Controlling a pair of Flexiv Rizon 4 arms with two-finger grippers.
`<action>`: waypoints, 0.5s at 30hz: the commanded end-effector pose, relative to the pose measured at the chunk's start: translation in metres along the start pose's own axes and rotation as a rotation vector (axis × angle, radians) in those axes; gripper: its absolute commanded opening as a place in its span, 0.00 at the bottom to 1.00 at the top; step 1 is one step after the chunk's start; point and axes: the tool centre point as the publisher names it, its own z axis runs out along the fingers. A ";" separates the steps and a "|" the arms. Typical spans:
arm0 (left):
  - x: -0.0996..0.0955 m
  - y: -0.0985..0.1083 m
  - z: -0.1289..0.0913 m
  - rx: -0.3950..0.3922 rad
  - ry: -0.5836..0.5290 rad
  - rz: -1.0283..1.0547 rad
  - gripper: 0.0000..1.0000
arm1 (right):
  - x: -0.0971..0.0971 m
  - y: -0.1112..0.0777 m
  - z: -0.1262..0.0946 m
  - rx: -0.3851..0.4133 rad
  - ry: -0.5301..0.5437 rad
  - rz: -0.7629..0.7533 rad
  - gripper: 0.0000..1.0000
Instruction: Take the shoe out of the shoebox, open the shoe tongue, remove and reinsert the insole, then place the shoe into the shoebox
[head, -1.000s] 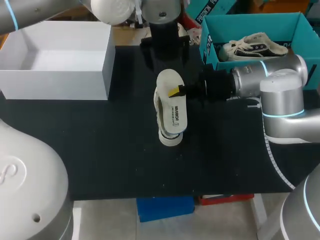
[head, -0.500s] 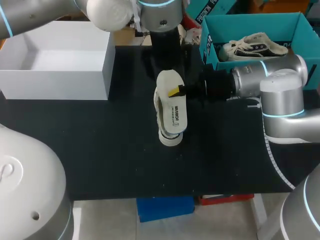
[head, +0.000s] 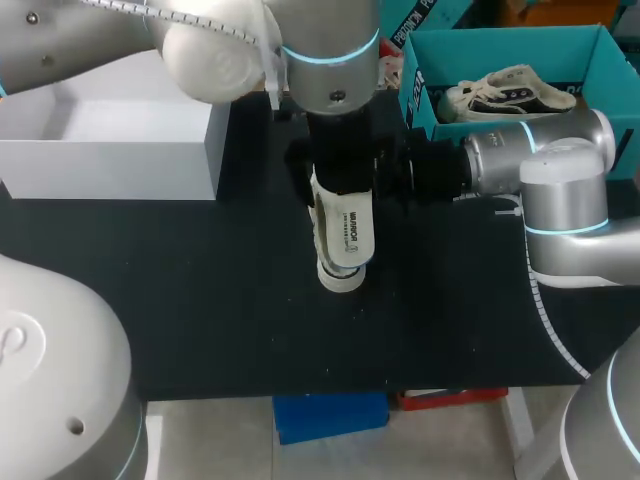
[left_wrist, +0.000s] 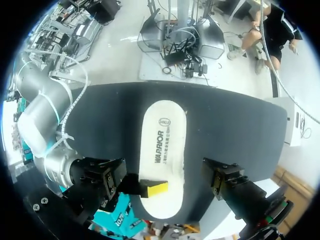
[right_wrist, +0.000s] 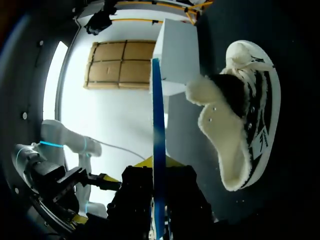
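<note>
Shoe (right_wrist: 265, 100) location?
– On its side on the surface (head: 200, 300), close by the insole (left_wrist: 162, 145). Right gripper (right_wrist: 157, 172) is clamped on the insole's edge; left gripper (head: 340, 178) hangs above, fingers spread wide, holding nothing.
– Recommendation?
– Likely reinsertion: steady the shoe with the left, then feed the insole toe-first, square to the opening.

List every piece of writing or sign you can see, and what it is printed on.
Insole: a round emblem and one dark brand word, left unquoted.
Teal shoebox flap: white lettering, cut off, unreadable.
Shoe side tag: too small to read.
</note>
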 end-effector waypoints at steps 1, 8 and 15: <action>0.013 -0.015 0.004 -0.034 -0.048 -0.007 1.00 | 0.000 0.000 0.000 0.001 -0.001 0.001 0.00; 0.037 -0.021 0.002 -0.011 -0.337 -0.019 1.00 | 0.000 0.000 0.000 0.001 -0.001 0.001 0.00; 0.063 -0.015 0.014 -0.003 -0.555 -0.029 1.00 | 0.000 0.000 0.000 0.001 -0.001 0.001 0.00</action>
